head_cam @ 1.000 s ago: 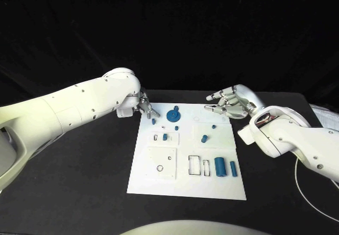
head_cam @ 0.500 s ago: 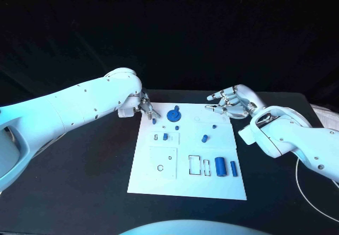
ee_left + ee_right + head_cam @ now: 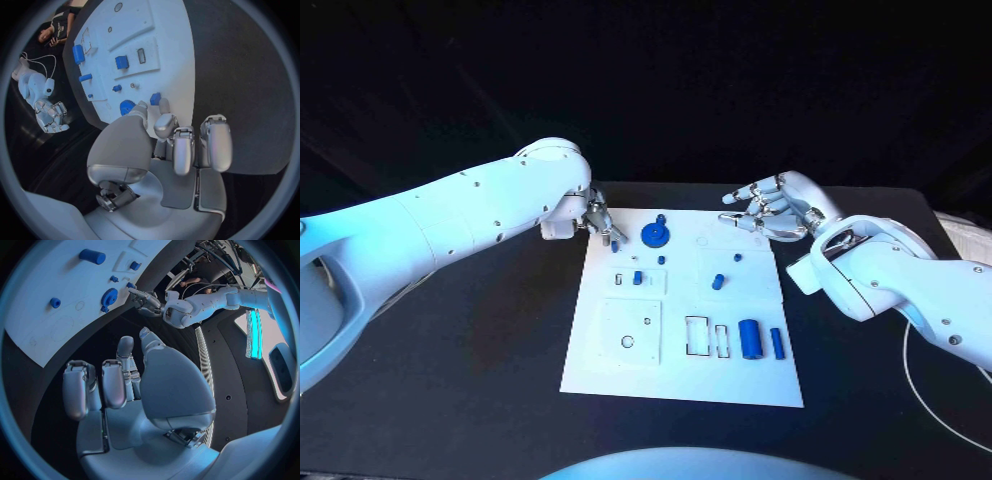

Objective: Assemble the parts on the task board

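Task board (image 3: 678, 375), white, lies between the two hands on the black table (image 3: 473, 350). Over the last second little has changed. The left hand (image 3: 599, 222) has held its place at the board's far corner, and its fingertips (image 3: 141, 105) are close to a small blue part (image 3: 155, 98). That part sits just beyond the fingertips, on the white surface. The blue gear (image 3: 655, 237) stands just beside those fingers, a little further in over the board. The right hand (image 3: 773, 207) has likewise kept still beside the opposite far corner. Its fingers are loosely curled and apart, and they hold nothing. The blue cylinder (image 3: 751, 340) lies well apart from both hands, at the near end. With no part displaced, the insertion appears pending rather than done. The left hand is probably about to grasp the small blue part.
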Robot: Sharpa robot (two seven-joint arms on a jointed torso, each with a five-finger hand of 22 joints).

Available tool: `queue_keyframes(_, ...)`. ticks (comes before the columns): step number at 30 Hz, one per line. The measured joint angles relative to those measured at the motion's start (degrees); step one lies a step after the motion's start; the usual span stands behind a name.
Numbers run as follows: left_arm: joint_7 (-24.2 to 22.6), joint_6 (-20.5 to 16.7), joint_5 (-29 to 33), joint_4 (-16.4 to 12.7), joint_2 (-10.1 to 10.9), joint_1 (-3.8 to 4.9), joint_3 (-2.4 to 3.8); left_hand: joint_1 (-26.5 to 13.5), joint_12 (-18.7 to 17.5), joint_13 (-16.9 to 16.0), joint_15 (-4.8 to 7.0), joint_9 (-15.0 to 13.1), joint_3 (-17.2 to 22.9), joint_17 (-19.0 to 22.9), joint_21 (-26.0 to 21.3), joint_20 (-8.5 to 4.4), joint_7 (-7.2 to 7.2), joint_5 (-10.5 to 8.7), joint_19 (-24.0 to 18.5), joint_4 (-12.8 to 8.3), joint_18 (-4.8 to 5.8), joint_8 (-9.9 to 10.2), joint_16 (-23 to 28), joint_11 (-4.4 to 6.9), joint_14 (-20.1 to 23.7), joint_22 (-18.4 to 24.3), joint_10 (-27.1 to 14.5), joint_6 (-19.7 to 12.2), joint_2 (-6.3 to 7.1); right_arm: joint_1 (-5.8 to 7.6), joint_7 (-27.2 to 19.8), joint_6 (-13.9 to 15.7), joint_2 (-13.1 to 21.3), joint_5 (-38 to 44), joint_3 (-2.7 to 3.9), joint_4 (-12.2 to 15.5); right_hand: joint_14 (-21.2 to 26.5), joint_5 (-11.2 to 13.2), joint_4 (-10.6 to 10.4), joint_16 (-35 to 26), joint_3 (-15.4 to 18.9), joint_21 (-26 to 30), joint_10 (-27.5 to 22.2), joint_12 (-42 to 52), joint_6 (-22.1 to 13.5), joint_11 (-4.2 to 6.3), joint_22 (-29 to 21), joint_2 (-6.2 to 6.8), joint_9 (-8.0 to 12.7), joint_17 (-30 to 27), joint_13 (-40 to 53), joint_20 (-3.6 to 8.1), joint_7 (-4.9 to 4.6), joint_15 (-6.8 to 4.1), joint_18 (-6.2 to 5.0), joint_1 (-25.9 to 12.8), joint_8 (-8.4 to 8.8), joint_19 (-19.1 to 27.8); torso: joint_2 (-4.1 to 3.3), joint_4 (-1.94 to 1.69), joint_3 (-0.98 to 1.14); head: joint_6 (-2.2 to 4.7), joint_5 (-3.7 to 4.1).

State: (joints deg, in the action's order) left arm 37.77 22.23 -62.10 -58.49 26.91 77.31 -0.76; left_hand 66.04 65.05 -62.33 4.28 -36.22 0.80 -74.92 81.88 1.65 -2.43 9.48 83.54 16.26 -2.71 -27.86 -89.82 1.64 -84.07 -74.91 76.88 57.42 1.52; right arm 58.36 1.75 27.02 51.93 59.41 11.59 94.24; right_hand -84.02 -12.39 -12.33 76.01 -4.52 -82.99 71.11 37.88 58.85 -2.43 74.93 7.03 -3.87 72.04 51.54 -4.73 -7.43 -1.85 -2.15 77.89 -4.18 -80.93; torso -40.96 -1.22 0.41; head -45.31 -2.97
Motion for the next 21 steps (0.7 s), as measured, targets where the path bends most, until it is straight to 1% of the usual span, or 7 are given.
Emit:
queue_keyframes(3, 0.0, 0.2, 0.0, 0.1, -0.1, -0.08, -0.04, 0.4, 0.0, 0.0, 0.00, -0.1, 0.2, 0.0, 0.0, 0.00, 0.00, 0.00, 0.0, -0.2, 0.00, 0.0, 0.0, 0.00, 0.0, 0.0, 0.0, 0.0, -0.38, 0.00, 0.0, 0.0, 0.0, 0.0, 0.00, 0.0, 0.0, -0.2, 0.0, 0.0, 0.0, 0.0, 0.0, 0.0, 0.0, 0.00, 0.0, 0.00, 0.0, 0.0, -0.1, 0.00, 0.00, 0.00, 0.00, 0.0, 0.00, 0.0, 0.00, -0.01, -0.01, -0.03, 0.01)
queue_keyframes(4, 0.0, 0.3, 0.0, 0.2, -0.2, -0.10, -0.05, 0.6, 0.0, 0.0, 0.00, -0.1, 0.2, 0.0, 0.0, 0.00, 0.00, 0.00, 0.0, -0.2, 0.00, -0.2, 0.0, 0.00, 0.0, 0.0, 0.0, 0.0, -0.14, 0.00, 0.0, 0.0, 0.0, 0.0, 0.00, 0.0, 0.0, -0.2, 0.0, 0.0, 0.0, 0.0, 0.0, 0.0, 0.0, 0.00, 0.0, 0.00, 0.0, 0.0, -0.1, 0.00, 0.00, 0.00, 0.00, 0.0, 0.00, 0.0, 0.00, -0.01, -0.01, -0.04, 0.01)
queue_keyframes(5, 0.0, 0.3, 0.0, 0.2, -0.2, -0.12, -0.06, 0.7, 0.0, 0.0, 0.00, -0.1, 0.2, 0.0, 0.0, 0.00, 0.00, 0.00, 0.0, -0.2, 0.00, -0.3, 0.0, 0.00, 0.0, 0.0, 0.0, 0.0, -0.24, 0.00, 0.0, 0.0, 0.0, 0.0, 0.00, 0.0, 0.0, -0.2, 0.0, 0.0, 0.0, 0.0, 0.0, 0.0, 0.0, 0.00, 0.0, 0.00, 0.0, 0.0, -0.1, 0.00, 0.00, 0.00, 0.00, 0.0, 0.00, 0.0, 0.00, -0.01, -0.02, -0.05, 0.01)
queue_keyframes(7, 0.0, 0.3, 0.0, 0.2, -0.3, -0.14, -0.07, 1.3, 0.0, 0.0, 0.00, -0.1, 0.5, 0.0, 0.0, 0.00, 0.00, 0.00, 0.0, -0.5, 0.00, -0.3, 0.0, 0.00, 0.0, 0.0, 0.0, 0.0, -0.88, 0.00, 0.0, 0.0, 0.0, 0.0, 0.00, 0.0, 0.0, -0.2, 0.0, 0.0, 0.0, 0.0, 0.0, 0.0, 0.0, 0.00, 0.0, 0.00, 0.0, 0.0, -0.1, 0.00, 0.00, 0.00, 0.00, 0.0, 0.00, 0.0, -0.01, 0.01, -0.02, -0.11, 0.01)
queue_keyframes(11, 0.0, 0.3, 0.1, 0.3, -0.3, -0.18, -0.08, 2.4, 0.0, 0.0, 0.21, -0.1, 0.9, 0.0, 0.0, 0.00, 0.00, 0.00, 0.0, -0.9, 0.00, -0.3, 0.0, 0.00, 0.2, 0.0, 0.0, 0.0, -1.23, 0.00, 0.0, 0.0, 0.0, 0.0, 0.00, 0.0, 0.0, -0.2, 0.0, 0.0, 0.0, 0.0, 0.0, 0.0, 0.0, 0.00, 0.0, 0.00, 0.0, 0.0, -0.1, 0.00, 0.00, 0.00, 0.00, 0.0, 0.00, 0.0, -0.01, 0.02, -0.01, -0.13, 0.01)
queue_keyframes(13, 0.0, 0.3, 0.1, 0.4, -0.4, -0.19, -0.09, 2.7, 0.0, 0.1, 0.21, -0.1, 0.9, 0.0, 0.0, 0.00, 0.00, 0.00, 0.0, -0.9, 0.00, -0.3, 0.0, 0.00, 0.2, 0.0, 0.0, 0.0, -1.06, 0.00, 0.0, 0.0, 0.0, 0.0, 0.00, 0.0, 0.0, -0.4, 0.0, 0.0, 0.0, 0.0, 0.0, 0.0, 0.0, 0.00, 0.0, 0.00, 0.0, 0.0, -0.1, 0.00, 0.00, 0.00, 0.00, 0.0, 0.00, 0.0, -0.01, 0.02, -0.01, -0.13, 0.03)
queue_keyframes(21, 0.0, 0.4, 0.2, 0.7, -0.6, -0.28, -0.11, 3.7, 0.0, 0.1, 0.21, -0.1, 1.4, 0.0, 0.0, 0.00, 0.00, 0.00, 0.0, -1.4, 0.00, -0.5, 0.0, 0.00, 0.2, 0.0, 0.0, 0.0, -1.58, 0.00, -0.1, 0.0, 0.0, 0.0, 0.00, 0.0, 0.0, -0.5, -0.2, 0.0, 0.2, 0.0, 0.0, 0.0, 0.0, 0.00, 0.0, -0.03, 0.0, 0.0, -0.1, 0.00, 0.00, 0.00, 0.00, 0.0, 0.00, 0.0, -0.01, 0.02, -0.02, -0.24, 0.09)
